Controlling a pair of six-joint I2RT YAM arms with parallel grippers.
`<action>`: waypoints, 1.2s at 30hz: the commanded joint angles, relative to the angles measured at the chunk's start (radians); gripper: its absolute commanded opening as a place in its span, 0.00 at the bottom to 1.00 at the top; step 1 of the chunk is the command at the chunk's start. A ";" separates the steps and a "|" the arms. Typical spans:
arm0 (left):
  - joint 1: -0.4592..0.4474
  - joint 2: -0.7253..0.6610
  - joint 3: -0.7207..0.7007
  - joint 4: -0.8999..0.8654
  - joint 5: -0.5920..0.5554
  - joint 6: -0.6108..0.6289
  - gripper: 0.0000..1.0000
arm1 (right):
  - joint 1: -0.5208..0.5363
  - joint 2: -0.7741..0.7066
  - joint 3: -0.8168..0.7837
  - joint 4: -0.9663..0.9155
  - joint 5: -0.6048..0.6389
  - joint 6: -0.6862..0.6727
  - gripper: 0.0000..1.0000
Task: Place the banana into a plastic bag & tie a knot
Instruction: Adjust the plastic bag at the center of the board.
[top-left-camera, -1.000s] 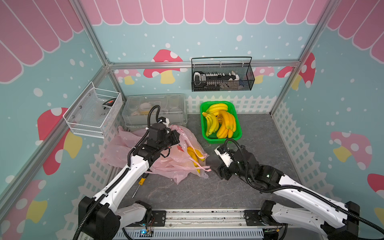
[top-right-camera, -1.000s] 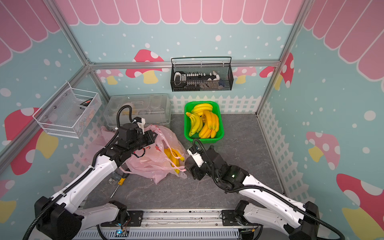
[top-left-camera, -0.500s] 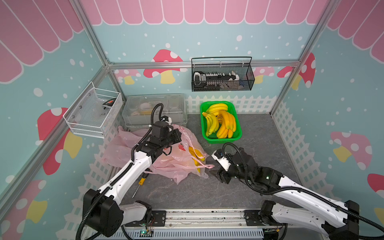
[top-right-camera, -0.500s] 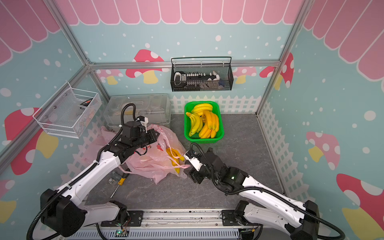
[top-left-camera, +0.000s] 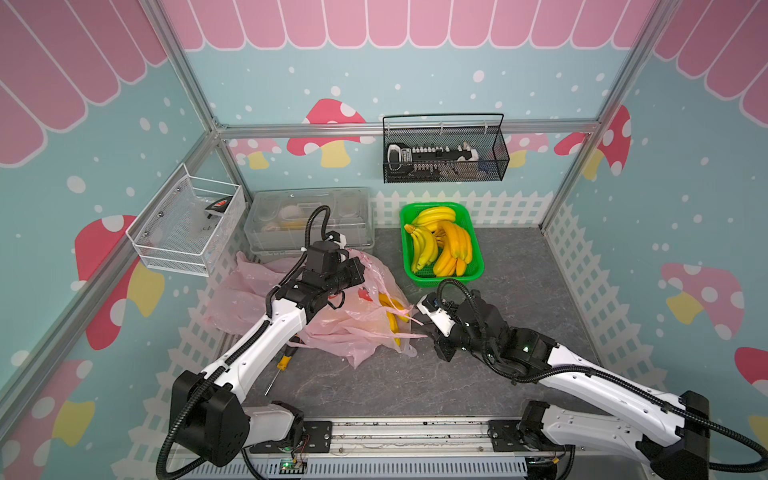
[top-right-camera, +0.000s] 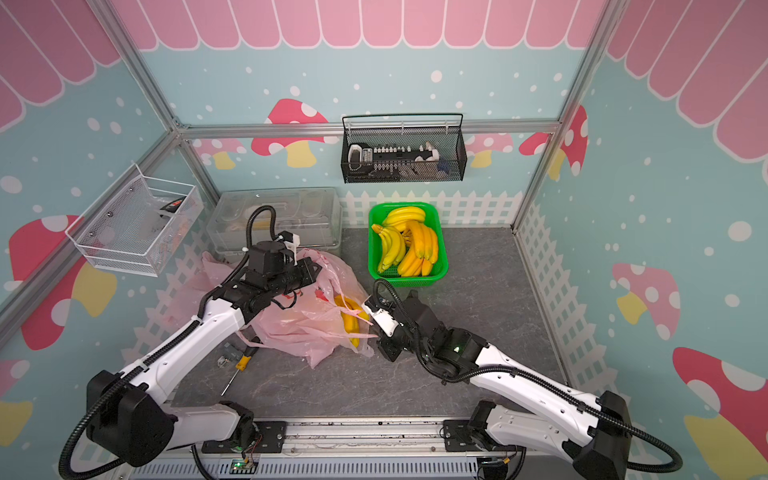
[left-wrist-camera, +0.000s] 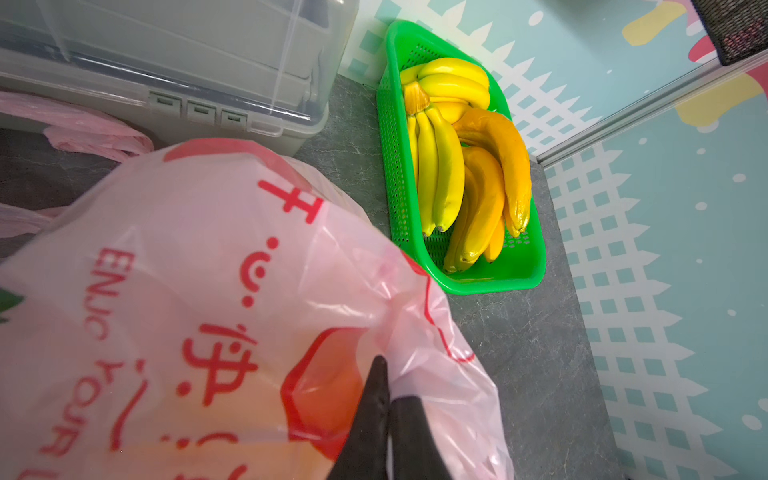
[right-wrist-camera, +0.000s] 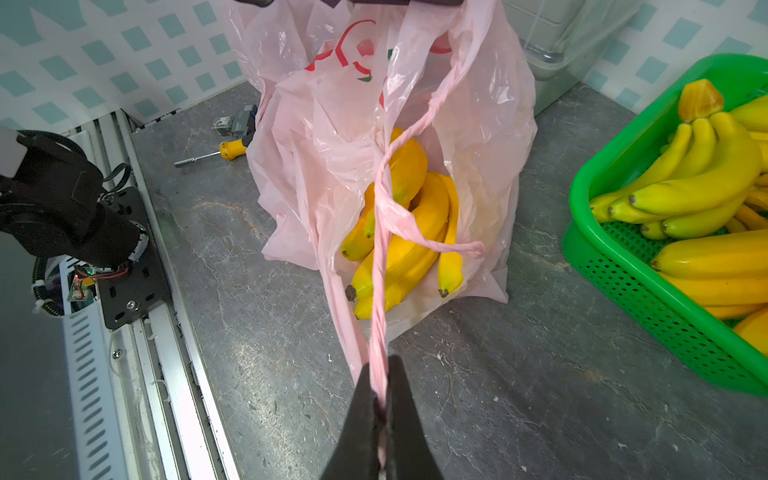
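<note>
— Jaws of right gripper (right-wrist-camera: 379, 368)?
— Shut tight on twisted handle (right-wrist-camera: 380, 291) of pink bag (right-wrist-camera: 490, 137).
— And banana (right-wrist-camera: 419, 208)?
— Inside bag, down on table (right-wrist-camera: 540, 374).
— Left gripper (left-wrist-camera: 384, 372)?
— Shut too, pinching bag up near top.
— Further back?
— More bananas in green basket (top-left-camera: 449, 280), apart from bag, by white fence (top-left-camera: 498, 208).

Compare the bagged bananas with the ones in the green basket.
The bagged bananas are one orange-yellow bunch; the basket bananas are several bunches, some paler yellow. The bagged bananas lie inside the pink bag; the basket bananas sit uncovered in the green basket. Both are unpeeled.
</note>
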 joint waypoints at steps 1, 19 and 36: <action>-0.006 0.045 0.067 -0.001 0.011 0.023 0.00 | 0.008 -0.070 0.043 -0.027 0.092 0.013 0.00; -0.162 0.184 0.350 -0.185 -0.148 0.127 0.41 | 0.008 -0.031 0.316 -0.121 0.155 0.033 0.00; -0.173 -0.674 -0.334 0.360 -0.089 0.277 0.75 | 0.010 0.378 0.756 -0.161 -0.013 0.020 0.00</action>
